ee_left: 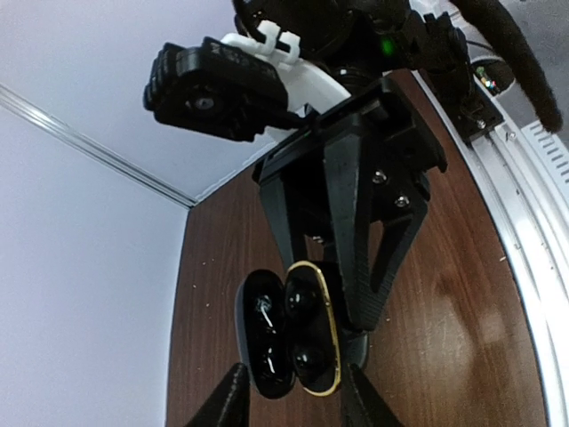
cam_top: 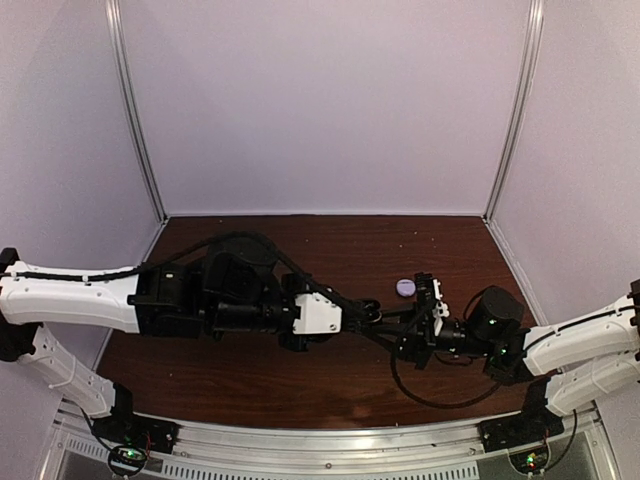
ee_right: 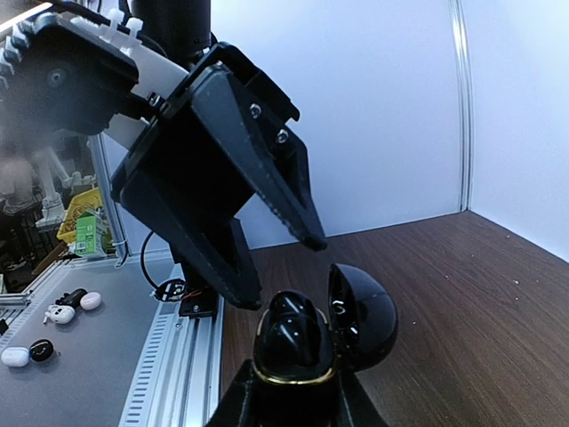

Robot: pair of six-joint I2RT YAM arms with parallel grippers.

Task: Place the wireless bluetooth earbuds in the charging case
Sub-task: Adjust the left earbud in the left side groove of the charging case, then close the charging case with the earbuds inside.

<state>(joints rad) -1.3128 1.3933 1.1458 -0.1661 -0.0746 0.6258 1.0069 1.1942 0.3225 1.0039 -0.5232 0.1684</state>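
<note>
A black charging case with a gold rim (ee_right: 292, 378) is held upright in my right gripper (ee_right: 289, 405), which is shut on its lower body. Its lid (ee_right: 366, 320) hangs open to the right. Two black earbuds (ee_left: 302, 298) sit in its wells; they also show as a glossy hump in the right wrist view (ee_right: 293, 325). My left gripper (ee_left: 296, 398) is open, its fingertips on either side of the case (ee_left: 335, 351) just above it. In the top view both grippers meet mid-table, left gripper (cam_top: 378, 316), right gripper (cam_top: 415, 325). The pale earbuds are on the grey surface beyond the rail.
A small lavender rounded case (cam_top: 405, 287) lies on the brown table (cam_top: 250, 380) just behind the grippers. The metal rail (ee_right: 182, 356) runs along the near edge. Small white and black pieces (ee_right: 60, 313) lie on a grey surface beyond it. White walls enclose the table.
</note>
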